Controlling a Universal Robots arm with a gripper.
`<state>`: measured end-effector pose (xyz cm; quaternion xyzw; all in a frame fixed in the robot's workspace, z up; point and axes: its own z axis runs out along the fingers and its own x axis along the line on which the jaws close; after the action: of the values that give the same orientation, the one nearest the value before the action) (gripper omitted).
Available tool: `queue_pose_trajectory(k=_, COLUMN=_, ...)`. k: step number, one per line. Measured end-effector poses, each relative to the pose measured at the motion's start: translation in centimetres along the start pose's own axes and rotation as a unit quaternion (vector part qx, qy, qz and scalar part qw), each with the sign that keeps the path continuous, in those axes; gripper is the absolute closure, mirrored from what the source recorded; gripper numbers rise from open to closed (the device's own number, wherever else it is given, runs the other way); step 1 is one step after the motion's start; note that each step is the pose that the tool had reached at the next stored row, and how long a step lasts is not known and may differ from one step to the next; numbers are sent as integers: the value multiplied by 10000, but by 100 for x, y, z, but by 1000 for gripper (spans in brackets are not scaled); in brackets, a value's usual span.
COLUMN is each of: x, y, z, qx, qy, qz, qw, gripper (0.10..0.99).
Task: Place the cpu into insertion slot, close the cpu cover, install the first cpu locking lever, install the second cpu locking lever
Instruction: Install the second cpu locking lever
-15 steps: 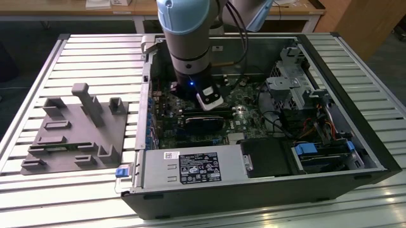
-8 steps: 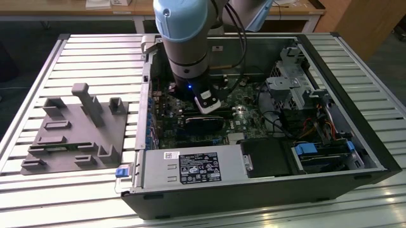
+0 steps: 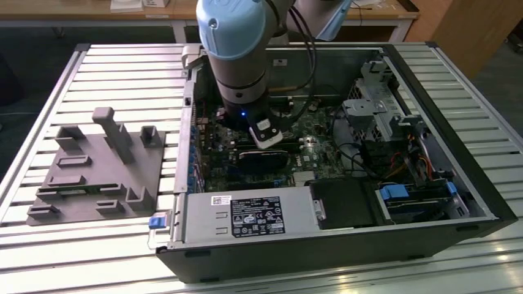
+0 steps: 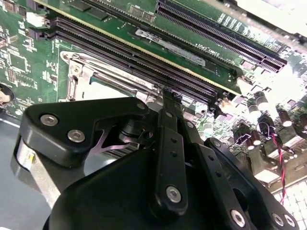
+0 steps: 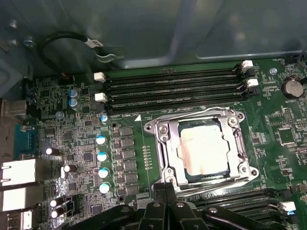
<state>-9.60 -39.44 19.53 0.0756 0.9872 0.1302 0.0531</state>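
The gripper [image 5: 165, 189] is seen clenched, its fingers pressed together with nothing between them, at the edge of the insertion slot [image 5: 200, 145] on the green motherboard [image 5: 124, 120]. The cpu [image 5: 202, 151] is seated in that slot, with the cpu cover [image 5: 165, 139] closed flat around it. Long black memory slots [image 5: 172, 88] are found just beside the slot.

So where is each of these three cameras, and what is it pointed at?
Exterior view: off the arm, above the open computer case, looking down; the arm reaches in.
First wrist view: rides on the arm, facing the motherboard, with the cpu in the insertion slot; the tool shows at the edge.
Second wrist view: rides on the arm, low across the board; the tool's black links fill the foreground.
Both wrist views share the memory slots.
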Motion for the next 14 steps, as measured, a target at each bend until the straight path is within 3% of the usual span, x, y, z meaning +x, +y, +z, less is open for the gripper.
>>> queue_pose_trajectory(k=14, x=43, y=-22, z=54, qx=-40, qy=7, qz=2, qw=10000, gripper=980)
